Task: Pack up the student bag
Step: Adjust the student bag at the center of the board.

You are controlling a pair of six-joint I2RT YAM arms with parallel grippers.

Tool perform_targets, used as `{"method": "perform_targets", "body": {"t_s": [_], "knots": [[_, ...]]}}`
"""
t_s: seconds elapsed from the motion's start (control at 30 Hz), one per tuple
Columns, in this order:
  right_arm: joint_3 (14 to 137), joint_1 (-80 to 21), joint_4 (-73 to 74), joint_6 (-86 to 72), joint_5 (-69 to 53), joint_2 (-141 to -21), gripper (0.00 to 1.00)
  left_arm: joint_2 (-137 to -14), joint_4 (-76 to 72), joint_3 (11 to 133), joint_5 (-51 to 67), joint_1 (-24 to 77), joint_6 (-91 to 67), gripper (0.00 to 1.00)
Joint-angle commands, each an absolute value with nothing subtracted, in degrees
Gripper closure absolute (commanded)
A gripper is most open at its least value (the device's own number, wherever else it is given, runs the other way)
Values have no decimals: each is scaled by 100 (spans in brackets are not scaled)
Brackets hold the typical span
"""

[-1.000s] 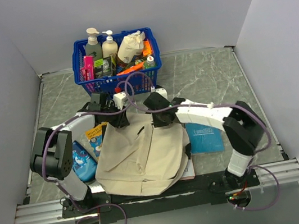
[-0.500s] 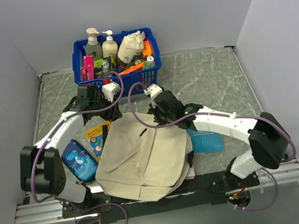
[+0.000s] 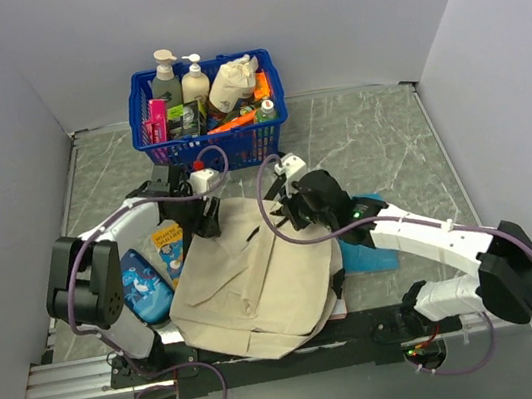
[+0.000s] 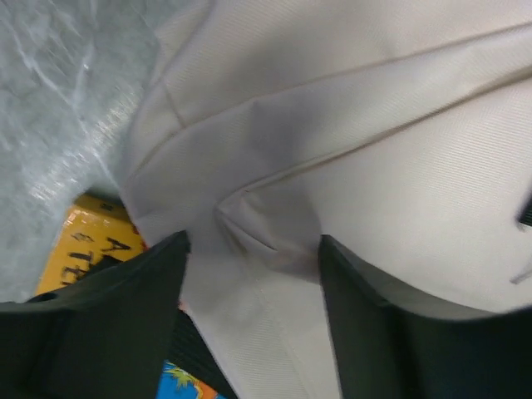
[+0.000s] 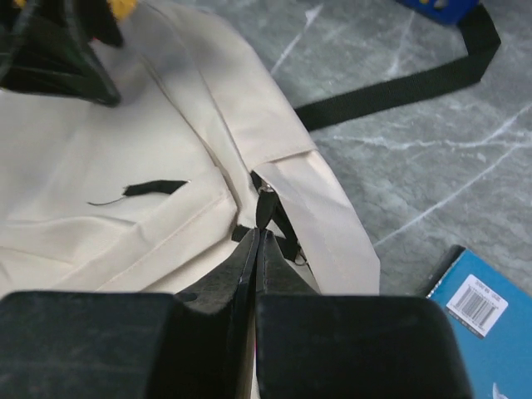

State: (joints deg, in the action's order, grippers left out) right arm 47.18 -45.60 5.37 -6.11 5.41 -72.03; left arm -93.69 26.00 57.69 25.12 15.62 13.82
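The beige student bag [image 3: 249,283] lies flat on the table between the arms, with a black pull tab on its front pocket [image 5: 150,188]. My left gripper [image 3: 210,218] is at the bag's far left corner. It is open, and a fold of the bag's cloth [image 4: 249,216] lies loose between its fingers [image 4: 125,307]. My right gripper [image 3: 293,221] is at the bag's far right edge. It is shut on the black zipper pull [image 5: 264,212], which pokes out from between its fingertips.
A blue basket [image 3: 208,118] of bottles and packets stands behind the bag. A yellow book [image 3: 170,247] and a blue shark-print case [image 3: 143,285] lie left of the bag. A blue book [image 3: 365,250] lies on the right. A black strap [image 5: 399,87] runs over the marble table.
My left gripper has opened and let go of the bag's cloth. The right arm has stretched out to the right, its gripper still shut at the bag's far edge.
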Motion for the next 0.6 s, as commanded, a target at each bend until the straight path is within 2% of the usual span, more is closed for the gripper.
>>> {"method": "perform_targets", "body": {"t_s": [0.0,0.03,0.1,0.33,0.57], "knots": [[4527,-4553,44,-782,360,-6847,100,-9755,2681,6037,2478,1556,1415,41],[4500,-4561,53,-808,326,-6794,100,-9825,2689,6099,2548,1573,1398,66],[4395,-4553,26,-852,203,-6715,100,-9940,2786,6353,2786,1617,1406,97],[4184,-4562,-219,-914,-351,-6320,100,-9361,3032,7223,2953,1775,1415,99],[4761,-4562,-326,-607,-703,-6758,100,-9702,3875,8673,3121,2091,1889,99]]}}
